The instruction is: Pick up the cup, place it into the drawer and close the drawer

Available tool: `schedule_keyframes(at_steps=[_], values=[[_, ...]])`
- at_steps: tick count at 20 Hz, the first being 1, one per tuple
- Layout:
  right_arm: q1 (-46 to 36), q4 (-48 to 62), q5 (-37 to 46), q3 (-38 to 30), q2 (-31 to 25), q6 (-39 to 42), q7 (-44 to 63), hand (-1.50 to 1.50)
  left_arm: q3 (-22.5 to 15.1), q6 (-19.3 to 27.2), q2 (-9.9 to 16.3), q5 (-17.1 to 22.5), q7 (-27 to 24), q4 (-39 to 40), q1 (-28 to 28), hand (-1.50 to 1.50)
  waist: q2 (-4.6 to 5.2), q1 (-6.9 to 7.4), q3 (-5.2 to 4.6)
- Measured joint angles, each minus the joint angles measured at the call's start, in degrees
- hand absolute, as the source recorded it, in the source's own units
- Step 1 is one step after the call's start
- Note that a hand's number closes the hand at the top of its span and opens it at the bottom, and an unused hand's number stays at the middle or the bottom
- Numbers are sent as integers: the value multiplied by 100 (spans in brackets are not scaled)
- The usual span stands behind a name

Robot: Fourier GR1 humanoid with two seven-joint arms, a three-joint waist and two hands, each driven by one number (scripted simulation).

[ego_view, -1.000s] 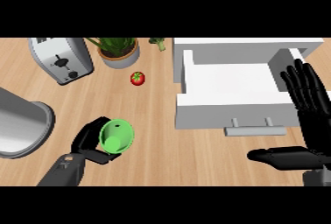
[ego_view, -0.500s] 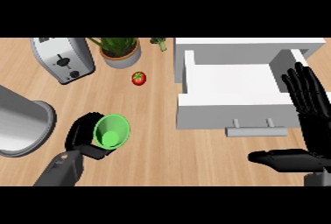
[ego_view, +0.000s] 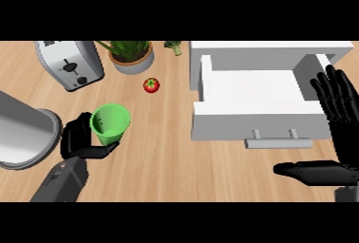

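The green cup stands nearly upright in my left hand, opening up. The hand's fingers wrap its left side and the thumb curls under its base, left of the view's centre. The white drawer stands pulled open at the right, its inside bare, with a grey handle on the front. My right hand is open at the right edge beside the drawer's front corner. Its fingers point up and the thumb sticks out to the left.
A silver toaster stands at the back left, with a potted plant and a broccoli beside it. A red tomato lies between cup and plant. A large grey metal pot fills the left edge.
My left hand has carried the cup a little away from me and turned it more upright. The right hand has barely moved.
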Motion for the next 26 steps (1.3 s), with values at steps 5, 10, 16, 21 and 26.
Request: schedule_keyframes(at_steps=[5, 10, 16, 21, 26], values=[[106, -50, 18, -10, 23, -4, -7, -150, -198, 5, -49, 46, 352, -679, -179, 150, -33, 54, 8], [184, 53, 37, -91, 18, 4, -152, -150, -529, 393, -332, -4, 791, -1677, -402, 150, -53, 96, 15], [136, 7, 58, -77, 29, -19, -47, -150, -923, 964, -673, -39, 1812, -2886, -797, 150, -52, 88, 15], [137, 39, -65, -189, -37, 74, -74, -150, -1357, 1569, -887, -130, 2734, -3546, -1290, 150, -45, 55, 14], [205, 171, -75, -246, -47, 157, -302, -150, -1647, 2205, -968, -221, 3460, -3575, -2080, 150, -29, 10, 14]])
